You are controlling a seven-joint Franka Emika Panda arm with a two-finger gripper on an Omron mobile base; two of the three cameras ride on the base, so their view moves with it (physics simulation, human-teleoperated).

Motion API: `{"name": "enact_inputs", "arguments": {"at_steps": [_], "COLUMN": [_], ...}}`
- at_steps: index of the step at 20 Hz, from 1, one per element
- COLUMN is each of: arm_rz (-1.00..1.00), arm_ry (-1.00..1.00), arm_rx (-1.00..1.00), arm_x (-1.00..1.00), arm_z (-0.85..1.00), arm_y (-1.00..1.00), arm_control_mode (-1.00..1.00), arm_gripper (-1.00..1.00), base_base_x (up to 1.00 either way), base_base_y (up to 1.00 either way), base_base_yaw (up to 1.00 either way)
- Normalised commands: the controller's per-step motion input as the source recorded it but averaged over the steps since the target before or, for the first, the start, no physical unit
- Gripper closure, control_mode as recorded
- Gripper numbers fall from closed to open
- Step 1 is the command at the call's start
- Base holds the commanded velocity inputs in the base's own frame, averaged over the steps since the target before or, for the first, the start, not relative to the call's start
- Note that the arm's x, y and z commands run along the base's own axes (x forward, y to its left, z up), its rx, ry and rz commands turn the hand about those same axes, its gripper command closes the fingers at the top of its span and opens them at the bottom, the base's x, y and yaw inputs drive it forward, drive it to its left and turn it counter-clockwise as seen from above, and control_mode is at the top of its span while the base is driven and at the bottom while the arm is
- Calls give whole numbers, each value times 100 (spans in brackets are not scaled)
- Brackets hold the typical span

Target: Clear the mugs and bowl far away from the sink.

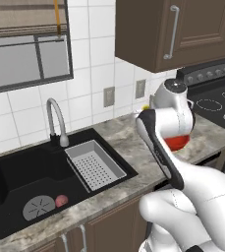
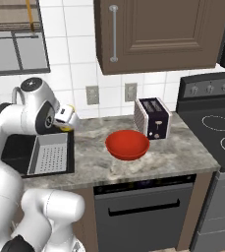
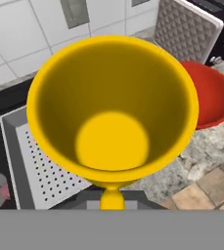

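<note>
We see the pincer (image 3: 112, 199) pinching the yellow mug (image 3: 112, 110) above the grey tray (image 3: 40, 163). The red bowl (image 2: 127, 144) sits on the bench (image 2: 168, 157) beside the toaster (image 2: 153, 118). We read no writing.

Even bright rendered light, soft shadows, no glare; pics low-res, slightly blurry.

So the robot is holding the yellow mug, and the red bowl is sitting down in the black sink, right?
Not quite. The gripper does hold the yellow mug, but the red bowl sits on the counter beside the toaster, outside the sink. The right base view shows it.
</note>
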Motion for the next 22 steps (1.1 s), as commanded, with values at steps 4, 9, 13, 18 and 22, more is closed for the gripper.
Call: {"name": "enact_inputs", "arguments": {"at_steps": [4,9,13,18,22], "arm_rz": [0,0,5,13,10], "arm_ry": [13,8,-4,-24,-10], "arm_rx": [4,0,-5,-11,-9], "arm_x": [-45,-54,-45,-43,-26], "arm_z": [31,34,41,25,2], "arm_y": [-21,-2,0,0,1], "arm_control_mode": [-100,-100,-100,-100,100], "arm_gripper": [100,100,100,100,100], "base_base_x": [0,0,0,0,-7], "base_base_y": [0,0,0,0,0], "base_base_yaw": [0,0,0,0,3]}}
